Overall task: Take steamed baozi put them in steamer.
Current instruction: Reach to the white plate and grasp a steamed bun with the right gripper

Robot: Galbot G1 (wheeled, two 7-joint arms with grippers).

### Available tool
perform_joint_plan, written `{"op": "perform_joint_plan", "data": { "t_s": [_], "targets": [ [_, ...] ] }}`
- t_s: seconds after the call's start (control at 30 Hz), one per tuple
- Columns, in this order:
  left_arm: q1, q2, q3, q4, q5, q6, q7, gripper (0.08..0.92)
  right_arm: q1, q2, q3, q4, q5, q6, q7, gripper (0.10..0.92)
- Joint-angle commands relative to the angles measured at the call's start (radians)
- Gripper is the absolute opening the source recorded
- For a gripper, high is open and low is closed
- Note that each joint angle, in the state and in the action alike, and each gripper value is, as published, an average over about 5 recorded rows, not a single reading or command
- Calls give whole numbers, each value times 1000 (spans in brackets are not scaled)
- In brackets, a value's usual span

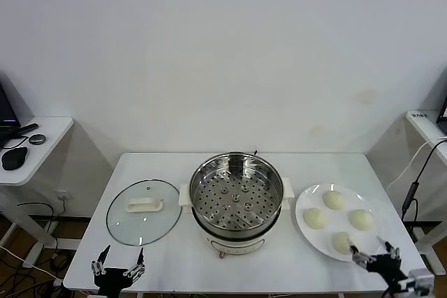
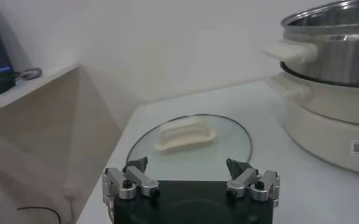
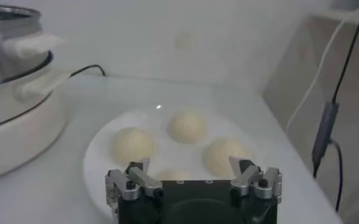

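Note:
Several steamed baozi, smooth cream-white buns (image 1: 334, 199), lie on a flat white plate (image 1: 338, 222) at the table's right. The steamer (image 1: 236, 200), a shiny steel pot with a perforated floor, stands mid-table with nothing in it. My right gripper (image 1: 374, 250) hovers open at the plate's near edge, just in front of the nearest bun (image 1: 342, 242). In the right wrist view the gripper (image 3: 191, 165) frames buns (image 3: 187, 126) beyond its fingertips and holds nothing. My left gripper (image 1: 119, 261) is open and empty at the table's front left, in front of the lid.
A round glass lid (image 1: 144, 212) with a white handle lies flat left of the steamer (image 2: 331, 55), just past my left gripper (image 2: 188, 167). A side table (image 1: 35, 144) stands far left. A black cable (image 1: 412, 186) hangs off the right edge.

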Motion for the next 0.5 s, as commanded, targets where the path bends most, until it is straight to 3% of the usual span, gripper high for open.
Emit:
{"op": "perform_joint_plan", "data": {
  "t_s": [0.03, 0.17, 0.3, 0.5],
  "targets": [
    [-6, -8, -3, -2, 18, 3, 1, 823, 248, -269, 21, -128, -226, -25, -195, 823],
    [-9, -13, -4, 0, 21, 3, 1, 823, 408, -451, -75, -241, -357, 43, -304, 823],
    [-10, -19, -11, 3, 20, 3, 1, 823, 616, -607, -227, -365, -479, 83, -546, 823],
    [-9, -21, -32, 8, 17, 2, -3, 823, 985, -698, -621, -523, -607, 157, -856, 823]
  ]
}}
